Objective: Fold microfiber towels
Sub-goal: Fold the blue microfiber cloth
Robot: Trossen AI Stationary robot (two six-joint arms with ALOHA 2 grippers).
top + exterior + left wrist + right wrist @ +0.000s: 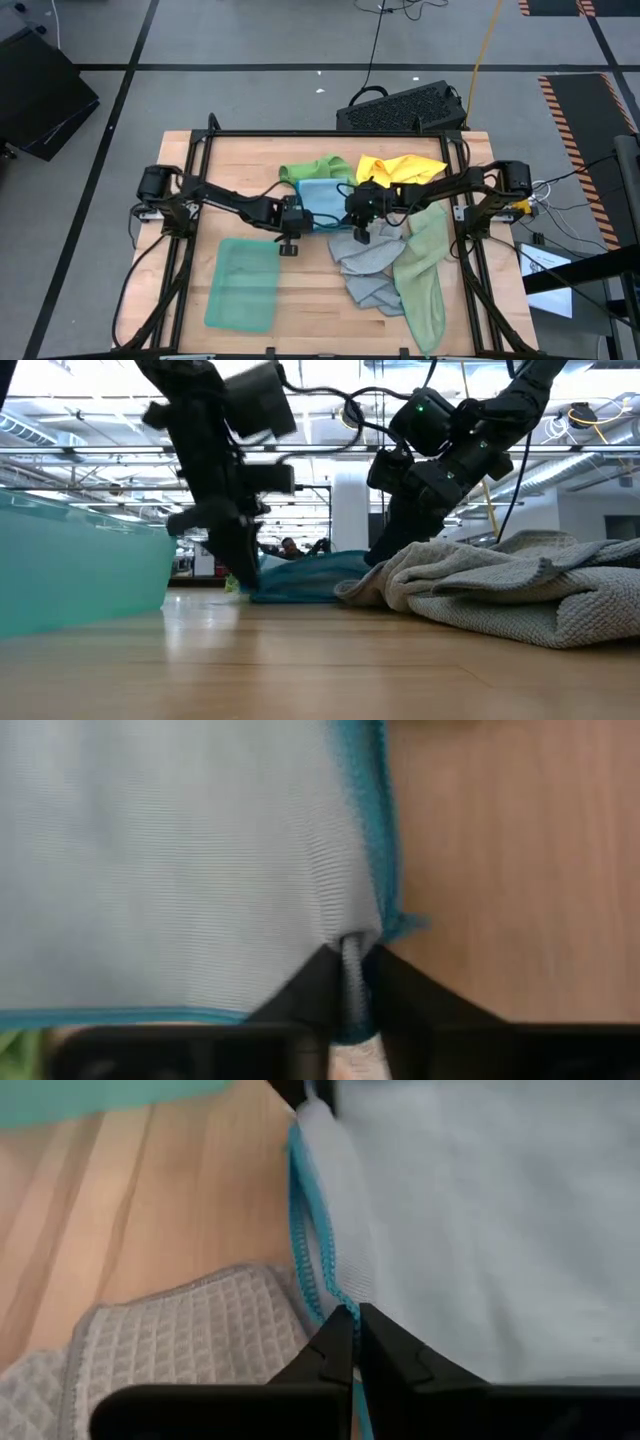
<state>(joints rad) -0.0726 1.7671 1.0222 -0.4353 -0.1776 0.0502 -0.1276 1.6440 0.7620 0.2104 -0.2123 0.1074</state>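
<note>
At mid-tabletop (300, 300), your left gripper (352, 982) and right gripper (352, 1332) pinch the light blue towel's (322, 198) corners, jaws pressed tight, ready for folding

Overhead looking down, table-level, both wrist views close on light blue towel (180, 870)

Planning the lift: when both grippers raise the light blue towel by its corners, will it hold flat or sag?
Probably sag: the thin light blue microfiber towel bunches between the left gripper fingers. The right gripper pinches only its stitched edge, so it seems light, though it might slip.
</note>
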